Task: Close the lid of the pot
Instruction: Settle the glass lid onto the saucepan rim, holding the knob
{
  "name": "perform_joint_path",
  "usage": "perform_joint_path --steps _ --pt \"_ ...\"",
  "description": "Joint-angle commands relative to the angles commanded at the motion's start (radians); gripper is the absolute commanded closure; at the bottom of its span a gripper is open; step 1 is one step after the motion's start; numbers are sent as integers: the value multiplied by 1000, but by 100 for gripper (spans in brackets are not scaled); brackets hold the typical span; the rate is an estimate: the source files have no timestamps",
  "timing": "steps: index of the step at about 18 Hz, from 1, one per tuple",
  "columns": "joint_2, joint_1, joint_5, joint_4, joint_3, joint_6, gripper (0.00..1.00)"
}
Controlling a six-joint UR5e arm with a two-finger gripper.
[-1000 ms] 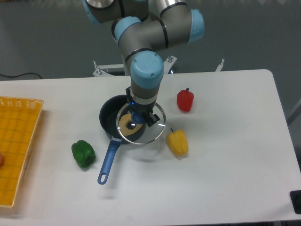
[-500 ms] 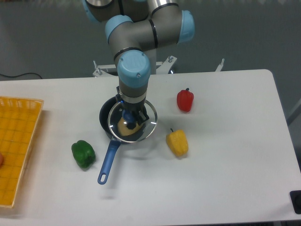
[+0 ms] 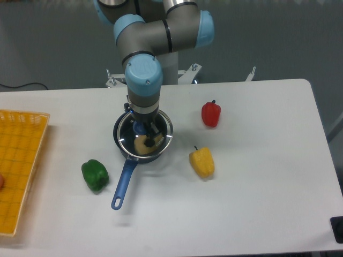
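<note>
The claw (image 3: 145, 127) is clenched on the blue knob of the lid (image 3: 145, 134) and has carried it left since a second ago, when it hung off the pot's (image 3: 122, 133) right side. Now the lid sits almost squarely over the pot, its rim only slightly right of the pot's; whether it rests on the rim cannot be told. The pot stands on the worktop (image 3: 257, 182), handle (image 3: 123, 183) pointing toward the front-left. The green pepper (image 3: 95, 175), yellow pepper (image 3: 202, 163) and red pepper (image 3: 210, 113) have not moved.
</note>
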Motion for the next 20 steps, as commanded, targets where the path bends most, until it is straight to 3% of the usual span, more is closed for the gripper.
perform_joint_path --steps 20 --pt "5 -5 6 2 -17 8 46"
